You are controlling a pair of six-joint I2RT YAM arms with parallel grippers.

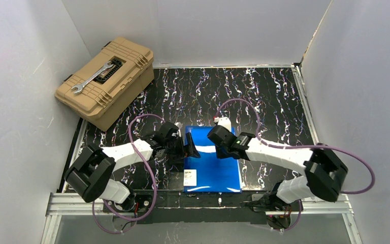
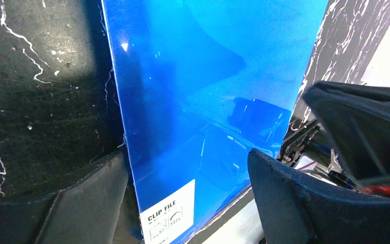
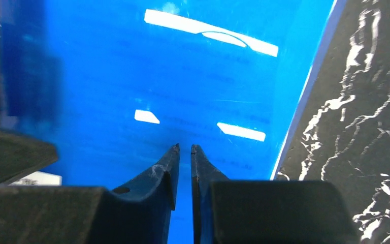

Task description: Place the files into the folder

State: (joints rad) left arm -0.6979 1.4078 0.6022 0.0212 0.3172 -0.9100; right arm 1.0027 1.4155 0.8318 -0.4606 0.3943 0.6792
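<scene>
Currently:
Left gripper (image 1: pixel 189 146): jaws wide open, at folder's left edge.
Folder (image 1: pixel 213 173): flat on table (image 1: pixel 264 96), between both grippers.
Papers (image 3: pixel 208 107): faint print shows through folder cover.
Right gripper (image 3: pixel 184 147): jaws nearly together with a thin slit, low over folder.

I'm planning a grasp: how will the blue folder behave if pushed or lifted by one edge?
The folder shows bright glints on its cover, so it probably slides easily and slips when pinched. It lies thin and flat, so likely light and floppy.
</scene>
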